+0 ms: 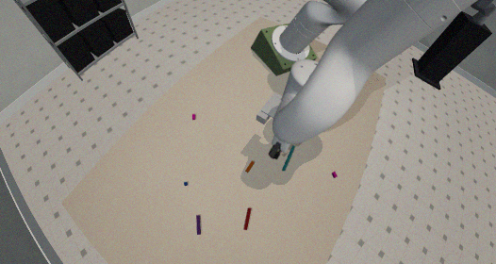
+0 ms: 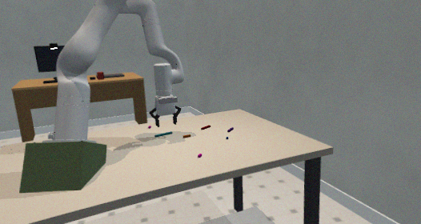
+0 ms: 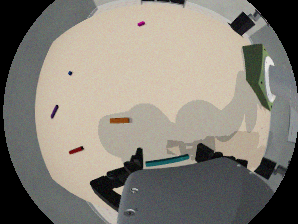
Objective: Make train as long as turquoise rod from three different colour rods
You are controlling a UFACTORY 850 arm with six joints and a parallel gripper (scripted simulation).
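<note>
Open pincer above the turquoise rod; red rod lies farther out

The black two-fingered pincer (image 1: 278, 150) (image 2: 166, 124) (image 3: 171, 155) stands wide open above the table, holding nothing. Just beneath, the long turquoise rod (image 1: 289, 158) (image 2: 163, 134) (image 3: 167, 160) is the measure; the short orange rod (image 1: 250, 167) (image 2: 186, 136) (image 3: 119, 120) lies near it.

Red, magenta and blue should make the length. The long red rod (image 1: 247, 219) (image 2: 206, 127) (image 3: 76, 150) lies outward from the pincer, away from the arm's base, its long axis running roughly back towards the pincer. One small magenta rod (image 1: 334, 174) (image 2: 149, 127) lies off to one side; the other (image 1: 193, 117) (image 2: 199, 155) (image 3: 141, 23) is well off opposite, with the tiny blue rod (image 1: 186, 184) (image 2: 227, 138) (image 3: 70, 73) farther outward on that side.

Farthest, the purple rod (image 1: 198, 224) (image 2: 230, 130) (image 3: 54, 111) stands apart from red, probably leaving room at red's ends for a train.
</note>
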